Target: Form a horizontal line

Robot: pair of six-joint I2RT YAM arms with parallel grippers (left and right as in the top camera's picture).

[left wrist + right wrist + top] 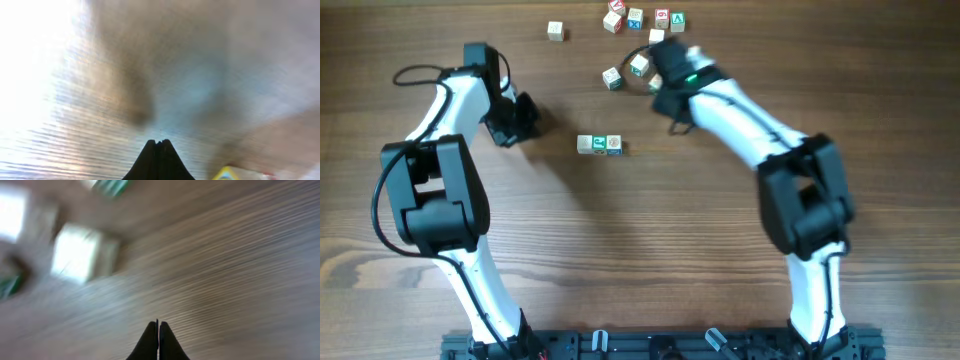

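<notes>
The horizontal line (599,145) is a short row of three pale letter cubes touching side to side near the table's middle, the middle cube green-marked. My left gripper (524,118) is shut and empty, to the left of the row; its wrist view shows the closed tips (159,143) over blurred wood and a yellow-edged cube corner (227,173). My right gripper (665,100) is shut and empty, up and right of the row, beside loose cubes; its closed tips (158,325) hover over bare wood with a blurred pale cube (80,252) ahead.
Loose cubes lie at the back: one alone (555,31), several near my right gripper (612,78) (638,65), and a cluster with red, blue and green marks (645,18). The right arm (750,130) spans the right side.
</notes>
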